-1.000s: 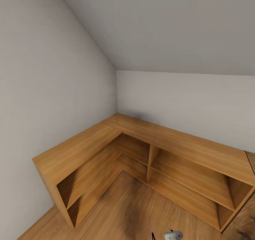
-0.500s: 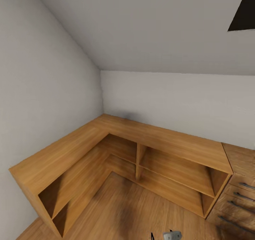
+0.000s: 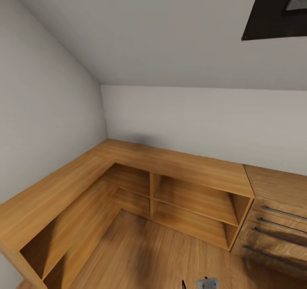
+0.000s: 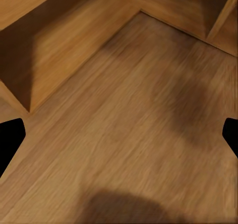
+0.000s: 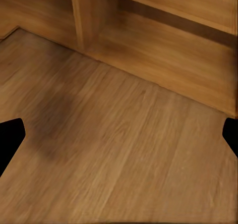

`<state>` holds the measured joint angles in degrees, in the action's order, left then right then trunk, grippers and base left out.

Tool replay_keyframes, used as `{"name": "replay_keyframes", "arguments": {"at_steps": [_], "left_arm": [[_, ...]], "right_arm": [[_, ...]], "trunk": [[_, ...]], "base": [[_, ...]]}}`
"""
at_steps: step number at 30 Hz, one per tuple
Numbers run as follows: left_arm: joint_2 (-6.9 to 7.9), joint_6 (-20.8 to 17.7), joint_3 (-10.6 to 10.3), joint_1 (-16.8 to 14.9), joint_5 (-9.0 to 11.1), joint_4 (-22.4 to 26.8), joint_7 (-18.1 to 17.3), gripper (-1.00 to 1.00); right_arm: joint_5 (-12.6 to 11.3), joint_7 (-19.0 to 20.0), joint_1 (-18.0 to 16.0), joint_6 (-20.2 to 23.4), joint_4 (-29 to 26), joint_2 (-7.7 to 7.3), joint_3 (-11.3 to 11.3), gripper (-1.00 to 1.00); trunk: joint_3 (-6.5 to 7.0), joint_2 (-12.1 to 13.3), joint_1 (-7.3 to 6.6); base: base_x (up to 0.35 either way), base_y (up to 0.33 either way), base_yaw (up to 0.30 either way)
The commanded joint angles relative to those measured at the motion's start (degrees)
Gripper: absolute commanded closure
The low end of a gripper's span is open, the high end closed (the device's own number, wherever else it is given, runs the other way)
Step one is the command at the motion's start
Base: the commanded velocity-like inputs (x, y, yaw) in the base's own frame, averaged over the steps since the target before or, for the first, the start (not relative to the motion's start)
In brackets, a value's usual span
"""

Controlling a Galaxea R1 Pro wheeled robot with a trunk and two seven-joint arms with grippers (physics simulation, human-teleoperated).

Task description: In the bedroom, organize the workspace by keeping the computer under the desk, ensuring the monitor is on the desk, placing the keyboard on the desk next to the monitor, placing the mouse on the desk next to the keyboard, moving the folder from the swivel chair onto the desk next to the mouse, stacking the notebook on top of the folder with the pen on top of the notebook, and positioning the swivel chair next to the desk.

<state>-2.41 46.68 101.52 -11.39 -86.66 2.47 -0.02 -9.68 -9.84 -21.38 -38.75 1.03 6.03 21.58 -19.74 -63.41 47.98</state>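
I face a room corner with a low L-shaped light wooden shelf unit (image 3: 170, 163) along two white walls. The desk, computer, monitor and the other task things are out of view. My left gripper (image 4: 119, 137) hangs open over bare wooden floor, its black fingertips (image 4: 10, 140) far apart at the picture's edges, with nothing between them. My right gripper (image 5: 119, 137) is open as well, its fingertips (image 5: 10, 140) wide apart above the floor in front of the shelf's lower compartments (image 5: 163, 50).
A light wooden drawer cabinet (image 3: 277, 221) with long bar handles adjoins the shelf unit on the right. A dark panel (image 3: 277, 16) sits on the sloped ceiling at upper right. Wooden floor (image 3: 162, 259) lies open inside the L. A grey robot part (image 3: 207, 284) pokes in below.
The camera has swung to the right: the shelf unit has slid left in the picture, while the drawer cabinet and the dark panel have come further into view. Nothing in the room moved.
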Motion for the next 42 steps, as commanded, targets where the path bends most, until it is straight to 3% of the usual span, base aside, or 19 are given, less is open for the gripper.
{"name": "replay_keyframes", "arguments": {"at_steps": [1, 26, 42], "left_arm": [[-0.05, 0.16, 0.46, -0.04, -0.61, 0.16, -0.02, -1.0], [-0.2, 0.09, 0.52, -0.03, -0.64, 0.13, -0.15, -1.0], [-1.22, 0.13, 0.52, -0.04, -0.58, 0.08, 0.16, -1.0]], "right_arm": [[-0.43, -0.18, -0.07, -0.18, 0.11, 0.07, 0.52, -1.0], [-0.51, -0.18, -0.07, -0.27, 0.11, -0.15, 0.41, -1.0], [-0.51, -0.18, -0.07, -0.18, 0.11, -0.22, 0.36, -1.0]], "trunk": [[-0.07, -0.04, 0.0], [-0.07, -0.04, 0.0], [-0.07, -0.04, 0.0]], "base": [[0.0, 0.0, -0.259], [0.0, 0.0, -0.259], [0.0, 0.0, -0.251]]}}
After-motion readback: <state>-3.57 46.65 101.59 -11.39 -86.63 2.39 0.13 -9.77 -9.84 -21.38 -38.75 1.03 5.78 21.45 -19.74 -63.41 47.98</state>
